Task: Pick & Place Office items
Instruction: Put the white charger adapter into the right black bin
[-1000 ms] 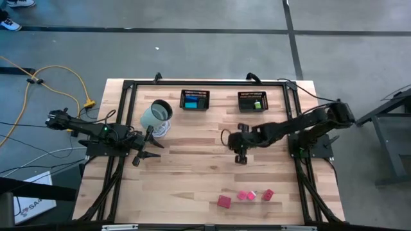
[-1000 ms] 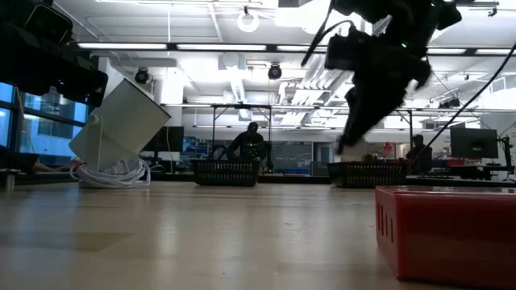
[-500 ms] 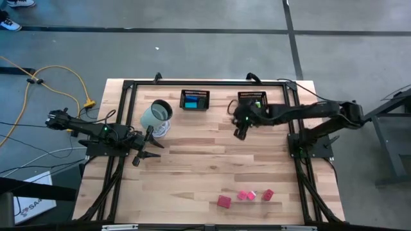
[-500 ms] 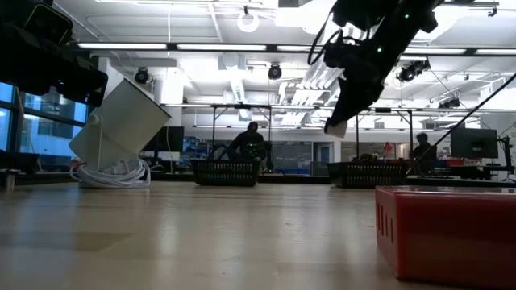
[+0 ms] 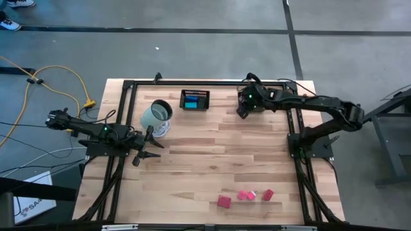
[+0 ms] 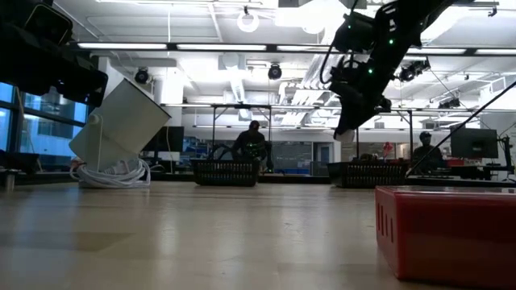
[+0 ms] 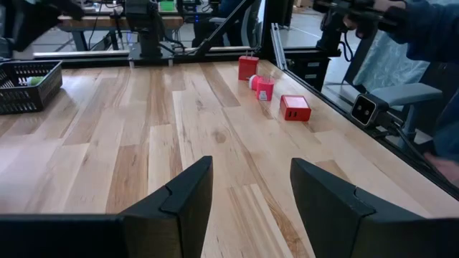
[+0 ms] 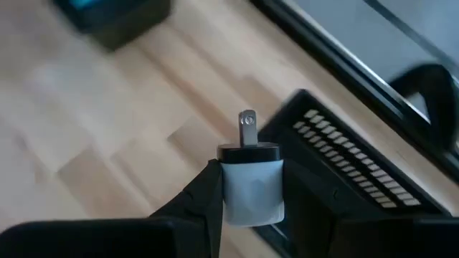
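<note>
Swinging from mid-table, the right gripper [image 8: 247, 208] arrived over the right basket [image 8: 358, 179] — fingers clamped on a white plug adapter [image 8: 249, 183], likely about to drop it in. Left gripper [image 7: 247, 201] waited near the table's left edge, fingers apart.

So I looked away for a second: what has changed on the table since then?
The right gripper, shut on a white charger, swung from mid-table out to the right basket at the far edge and now hangs over it. The left gripper, the tilted cup, the left basket and the red pieces stayed put.
</note>
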